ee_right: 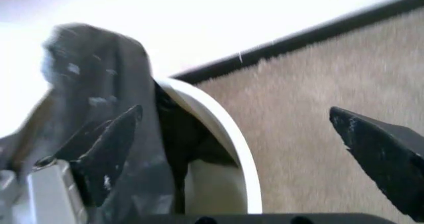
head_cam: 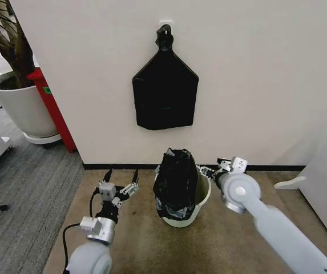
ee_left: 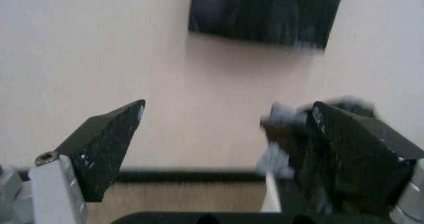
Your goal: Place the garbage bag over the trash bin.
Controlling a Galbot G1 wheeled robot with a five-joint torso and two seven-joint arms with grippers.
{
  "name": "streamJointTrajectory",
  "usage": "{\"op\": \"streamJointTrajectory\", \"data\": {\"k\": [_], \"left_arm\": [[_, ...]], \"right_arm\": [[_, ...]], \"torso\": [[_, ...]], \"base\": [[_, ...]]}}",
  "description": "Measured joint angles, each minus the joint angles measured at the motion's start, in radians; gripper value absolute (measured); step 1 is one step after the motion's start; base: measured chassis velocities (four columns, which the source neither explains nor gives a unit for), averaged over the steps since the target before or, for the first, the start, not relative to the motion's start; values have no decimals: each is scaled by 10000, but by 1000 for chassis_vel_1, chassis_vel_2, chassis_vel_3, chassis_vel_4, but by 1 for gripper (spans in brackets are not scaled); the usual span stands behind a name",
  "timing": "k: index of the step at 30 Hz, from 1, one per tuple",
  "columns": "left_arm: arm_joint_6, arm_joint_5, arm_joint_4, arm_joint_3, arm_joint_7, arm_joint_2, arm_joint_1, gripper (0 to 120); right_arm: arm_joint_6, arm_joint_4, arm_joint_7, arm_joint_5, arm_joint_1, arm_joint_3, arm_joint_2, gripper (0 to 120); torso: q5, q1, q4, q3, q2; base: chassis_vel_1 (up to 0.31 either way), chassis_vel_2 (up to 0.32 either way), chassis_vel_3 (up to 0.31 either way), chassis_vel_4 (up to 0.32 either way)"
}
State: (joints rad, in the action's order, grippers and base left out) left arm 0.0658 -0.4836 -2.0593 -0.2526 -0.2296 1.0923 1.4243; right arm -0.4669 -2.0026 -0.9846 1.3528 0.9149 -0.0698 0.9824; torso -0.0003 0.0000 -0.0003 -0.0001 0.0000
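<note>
The left pincer (head_cam: 122, 182) is held low at the robot's front left, wrist up, its dark fingers (ee_left: 103, 152) spread wide. The right arm reaches forward from the right, elbow raised. Its pincer (head_cam: 208, 170) also stands wide open, though the head view partly hides its tips.

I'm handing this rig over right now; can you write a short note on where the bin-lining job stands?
Left pincer: open, holding nothing, low over the carpet to the left of the trash bin.
Right pincer: open, at the bin's right rim, beside the bag.
The garbage bag stands bunched up in the bin, draped down over the left and front rim; the right rim is bare.
Done: bag brought to the bin and partly over it.
Left: spread the bag's mouth over the whole rim.
</note>
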Motion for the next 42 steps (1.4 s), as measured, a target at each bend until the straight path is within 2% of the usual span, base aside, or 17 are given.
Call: {"op": "streamJointTrajectory", "data": {"k": [1,6,9,12,13,18,21,27,33,39,40,42], "left_arm": [[0,0,0,0,0,0,0,100],[-1510,-1542,302,485,-151,-1224,-1087,100],[-2041,-2132,533,610,-199,-1379,-1759,100],[-2464,-2672,821,990,-404,-1251,-2591,100],[-2464,-2672,821,990,-404,-1251,-2591,100],[-2970,-3158,1357,2247,-730,-967,-3740,100],[-3126,-3151,1568,2587,-939,-881,-4007,100],[-3522,-3462,1840,2865,-1326,-708,-4354,100],[-3655,-3743,2144,2926,-1601,-520,-4556,94],[-3646,-3827,2428,2926,-1561,-422,-4640,72],[-3673,-3888,2525,2934,-1509,-367,-4668,66],[-3683,-3901,2558,2941,-1499,-349,-4680,64]], "right_arm": [[0,0,0,0,0,0,0,98],[126,-702,412,-1103,408,-254,174,100],[257,-952,860,-2058,749,-298,275,100],[376,-1146,1313,-2845,1148,-313,350,100],[376,-1146,1313,-2845,1148,-313,350,100],[432,-1173,1521,-3171,1515,-345,551,100],[432,-1139,1534,-3227,1565,-318,632,100],[455,-1047,1528,-3333,1631,-303,709,100],[496,-948,1504,-3445,1660,-276,743,100],[499,-900,1472,-3480,1673,-186,799,100],[499,-901,1464,-3480,1673,-163,813,100],[499,-902,1463,-3480,1673,-157,817,100]], "torso": [[0,0,0,0,0],[2,0,3,0,0],[1,0,4,1,0],[3,0,2,0,0],[3,0,2,0,0],[4,0,1,1,-1],[2,0,2,1,-1],[4,0,3,1,-1],[3,0,3,1,-1],[3,0,4,1,-1],[4,0,4,1,0],[4,0,4,1,-1]], "base": [[0,0,0,0],[0,0,0,0],[0,0,0,0],[0,0,0,0],[0,0,0,0],[0,0,0,0],[0,0,0,0],[0,0,0,0],[0,0,0,0],[0,0,0,0],[0,0,0,0],[0,0,0,0]]}}
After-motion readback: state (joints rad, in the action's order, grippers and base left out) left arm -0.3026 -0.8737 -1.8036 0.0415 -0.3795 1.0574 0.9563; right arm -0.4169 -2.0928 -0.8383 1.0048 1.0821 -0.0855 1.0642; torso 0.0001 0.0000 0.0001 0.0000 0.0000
